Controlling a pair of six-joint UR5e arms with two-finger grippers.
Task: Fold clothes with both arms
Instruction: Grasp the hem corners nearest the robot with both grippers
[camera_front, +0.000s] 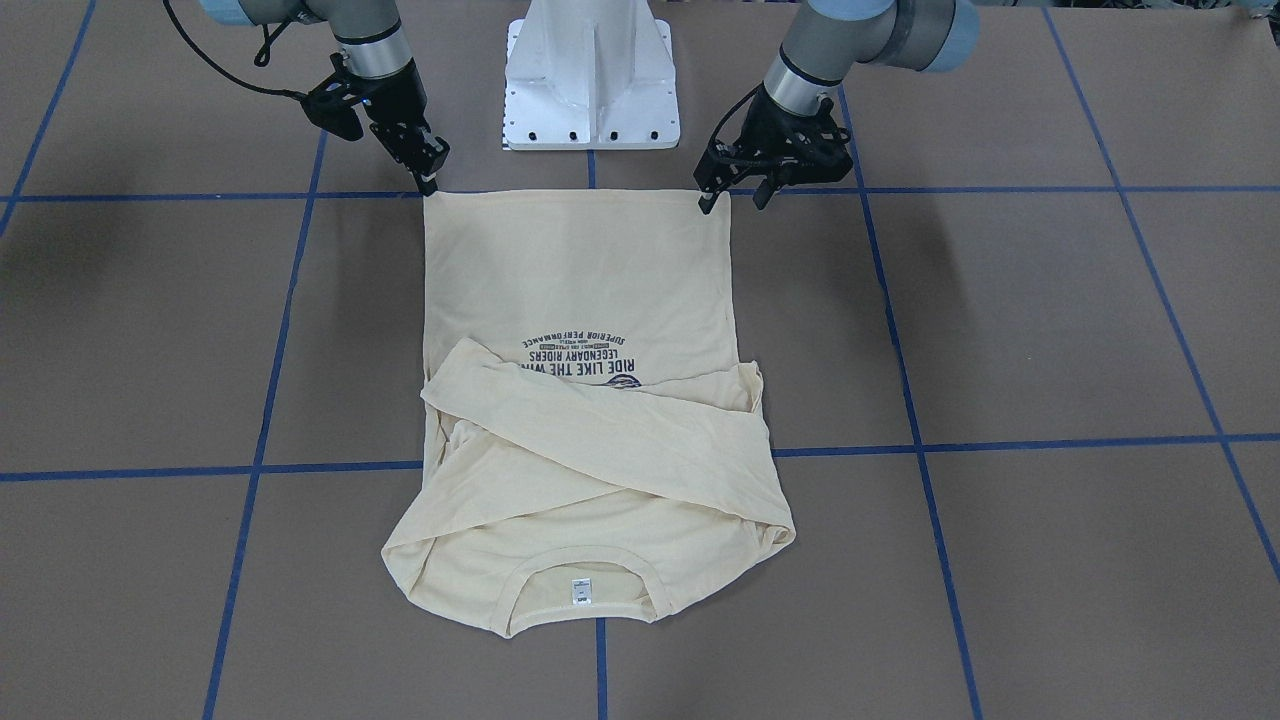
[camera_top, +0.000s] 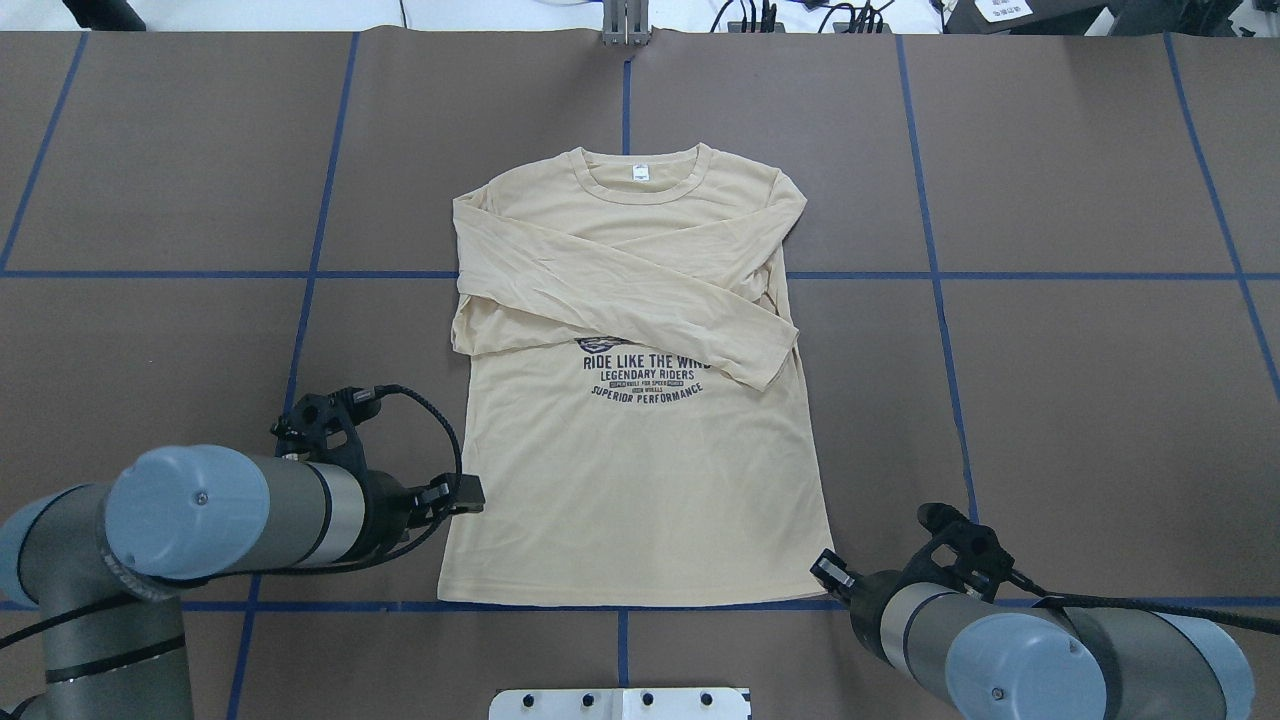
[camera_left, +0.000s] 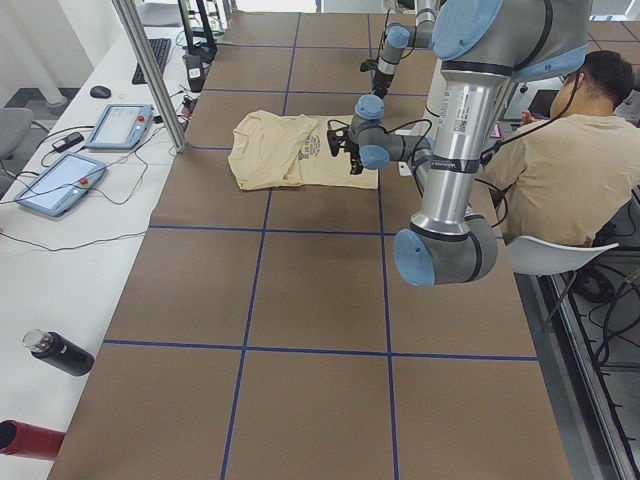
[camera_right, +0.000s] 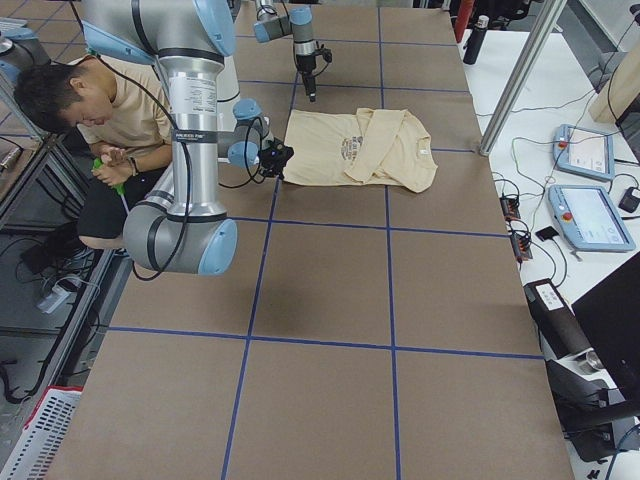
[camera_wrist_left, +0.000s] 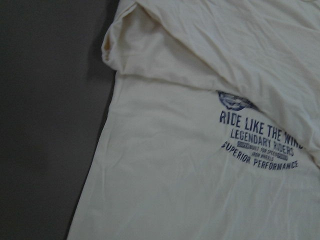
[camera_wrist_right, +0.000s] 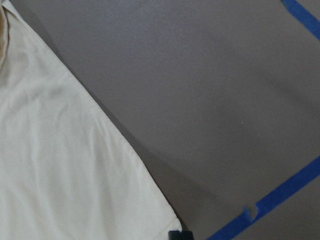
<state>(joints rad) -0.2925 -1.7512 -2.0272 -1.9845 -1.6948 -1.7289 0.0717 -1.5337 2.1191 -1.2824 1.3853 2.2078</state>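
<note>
**Both pincers at the hem corners, shirt not yet lifted**

You had the pale cream-yellow long-sleeved T-shirt of thin fabric (camera_top: 640, 480) lying flat and print-up on the brown surface (camera_top: 1050, 400). Its collar pointed away from the robot. Its straight hem (camera_top: 630, 598) lay nearest the base, just beside a blue tape line (camera_top: 330, 606). Both long sleeves (camera_top: 620, 280) lay crossed over the chest, partly covering the navy print (camera_top: 645, 378).

The black two-finger left pincer (camera_front: 735, 203) stood at its hem corner with fingers spread and nothing between them. One fingertip sat at the cloth's edge and the other just off it, over bare surface. The black right pincer (camera_front: 429, 180) had its tip down at the opposite hem corner. It was shut, but whether it was clamped on cloth, I cannot tell from any view.

As I judge it, the sleeve folds were done and the hem-to-collar fold was the step in hand. Expect the fabric to be light, limp and quick to wrinkle. It will likely sag between two holds, and an uneven pull could drag the crossed sleeves out of place. Take it right at the two hem corners, pinching both layers. You would want both arms to lift and carry together, so that the hem is taut and lands square at the collar.
</note>
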